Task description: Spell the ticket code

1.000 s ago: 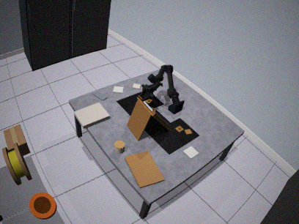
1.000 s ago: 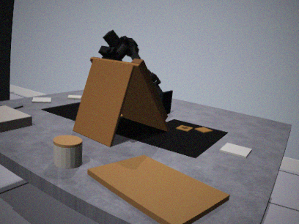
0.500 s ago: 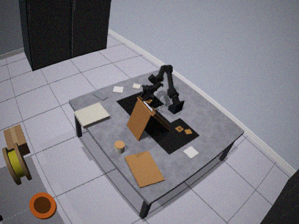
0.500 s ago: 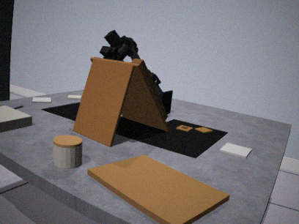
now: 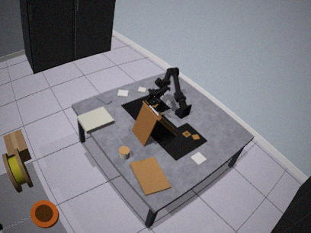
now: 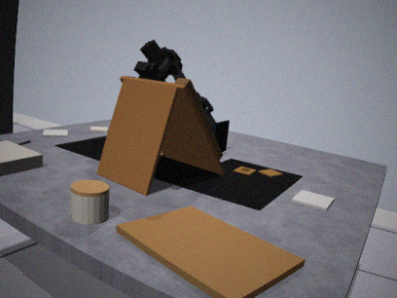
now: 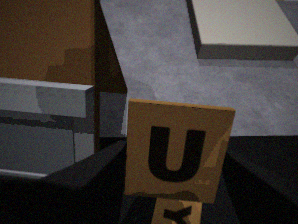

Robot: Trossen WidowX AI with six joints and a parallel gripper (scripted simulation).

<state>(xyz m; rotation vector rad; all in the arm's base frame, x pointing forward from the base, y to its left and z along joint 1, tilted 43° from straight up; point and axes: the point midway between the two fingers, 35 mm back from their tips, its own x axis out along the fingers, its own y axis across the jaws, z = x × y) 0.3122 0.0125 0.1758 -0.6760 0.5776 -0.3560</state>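
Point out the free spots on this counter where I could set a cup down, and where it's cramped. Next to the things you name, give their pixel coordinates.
Free: the grey stretch between the cork-coloured slab point(image 5: 150, 176) point(image 6: 209, 250) and the white card point(image 5: 198, 158) point(image 6: 313, 200); also between the pale block point(image 5: 96, 119) point(image 6: 17, 158) point(image 7: 242, 25) and the lidded jar point(image 5: 124, 152) point(image 6: 90, 202).
Crowded: around the board point(image 5: 144, 123) point(image 6: 138, 133) point(image 7: 47, 40), where the jaws hold the U tile point(image 7: 177, 150).

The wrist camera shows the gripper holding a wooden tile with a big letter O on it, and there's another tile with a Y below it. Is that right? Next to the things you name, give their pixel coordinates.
Not quite: the letter on the tile held by the gripper point(image 7: 175, 167) is a U, as the wrist view shows. The wooden U tile point(image 7: 141, 145) is in its grip, and the Y tile point(image 7: 159, 212) is below it.
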